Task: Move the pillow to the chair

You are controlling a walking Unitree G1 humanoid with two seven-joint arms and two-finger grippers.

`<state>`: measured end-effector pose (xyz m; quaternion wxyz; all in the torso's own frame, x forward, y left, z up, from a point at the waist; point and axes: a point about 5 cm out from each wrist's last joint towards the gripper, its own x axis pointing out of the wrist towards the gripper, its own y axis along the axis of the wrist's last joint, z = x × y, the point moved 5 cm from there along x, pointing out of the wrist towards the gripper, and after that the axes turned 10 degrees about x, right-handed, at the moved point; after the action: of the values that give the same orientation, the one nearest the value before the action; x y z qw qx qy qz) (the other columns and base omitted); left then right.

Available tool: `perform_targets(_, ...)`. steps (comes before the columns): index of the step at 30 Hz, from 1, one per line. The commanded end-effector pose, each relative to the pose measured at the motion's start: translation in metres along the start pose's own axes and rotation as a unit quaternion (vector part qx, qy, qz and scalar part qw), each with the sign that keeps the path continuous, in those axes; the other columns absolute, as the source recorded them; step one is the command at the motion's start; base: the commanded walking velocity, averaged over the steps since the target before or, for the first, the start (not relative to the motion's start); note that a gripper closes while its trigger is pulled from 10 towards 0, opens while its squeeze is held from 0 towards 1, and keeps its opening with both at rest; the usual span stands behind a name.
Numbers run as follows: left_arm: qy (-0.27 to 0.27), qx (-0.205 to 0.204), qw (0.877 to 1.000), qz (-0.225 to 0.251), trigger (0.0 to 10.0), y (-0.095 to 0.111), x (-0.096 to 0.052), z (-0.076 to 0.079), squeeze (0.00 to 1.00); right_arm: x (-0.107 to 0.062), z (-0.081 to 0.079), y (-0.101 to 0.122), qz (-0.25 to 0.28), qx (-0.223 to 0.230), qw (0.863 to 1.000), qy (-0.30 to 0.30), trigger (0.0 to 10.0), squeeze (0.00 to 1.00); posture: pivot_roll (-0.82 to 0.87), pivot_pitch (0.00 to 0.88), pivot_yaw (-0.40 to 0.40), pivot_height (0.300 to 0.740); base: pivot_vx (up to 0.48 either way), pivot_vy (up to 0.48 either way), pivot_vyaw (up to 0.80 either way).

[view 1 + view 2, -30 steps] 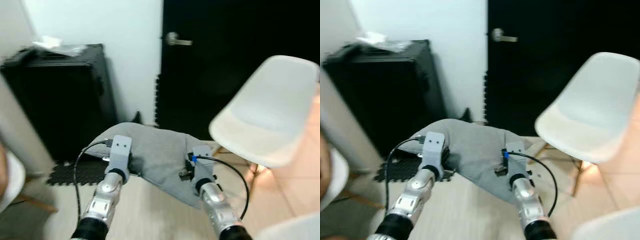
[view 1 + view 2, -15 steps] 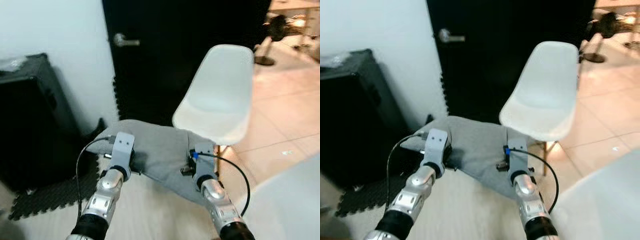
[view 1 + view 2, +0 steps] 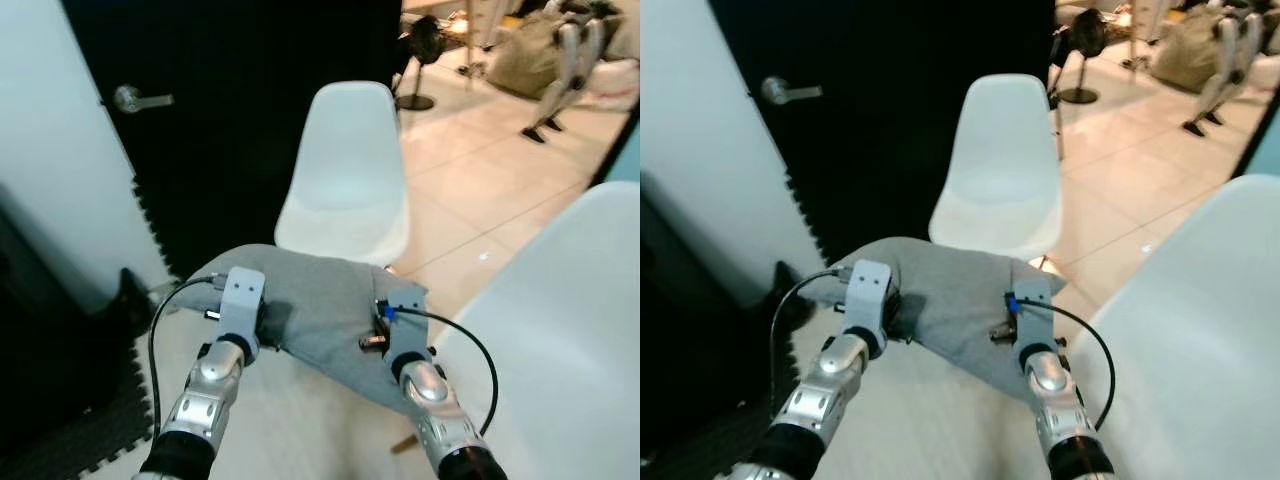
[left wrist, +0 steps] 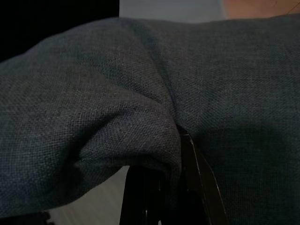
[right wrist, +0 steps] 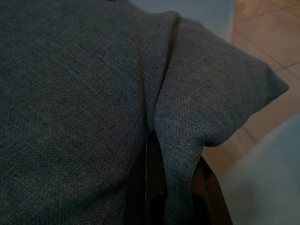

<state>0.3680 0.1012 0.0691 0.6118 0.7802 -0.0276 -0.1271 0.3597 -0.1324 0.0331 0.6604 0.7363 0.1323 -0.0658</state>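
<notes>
Both grippers clamp the grey pillow and hold it up off the floor: the left gripper pinches a fold at its left edge, the right gripper a fold near its right corner. Just beyond the pillow stands the white chair, before a black door; a second white chair is close beside the right gripper
</notes>
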Motion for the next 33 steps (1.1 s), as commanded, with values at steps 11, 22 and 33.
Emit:
perform_targets(11,-0.010,-0.013,1.000,0.024,10.0,0.008,-0.004,-0.003,0.00,0.003,-0.020,0.013,0.027,-0.008,0.999,0.038,10.0,0.00,0.03,0.066,0.052,0.740,0.306,0.000,0.00)
perform_targets(22,-0.020,-0.008,0.999,0.024,10.0,0.009,-0.004,0.000,0.00,0.003,-0.012,0.014,0.029,-0.001,0.999,0.021,10.0,0.00,0.02,0.069,0.063,0.740,0.339,0.000,-0.12)
perform_targets(33,-0.024,-0.005,1.000,0.020,10.0,0.007,-0.005,-0.001,0.00,0.001,-0.010,0.011,0.030,0.001,0.999,0.012,10.0,0.00,0.02,0.062,0.076,0.740,0.318,0.000,-0.80)
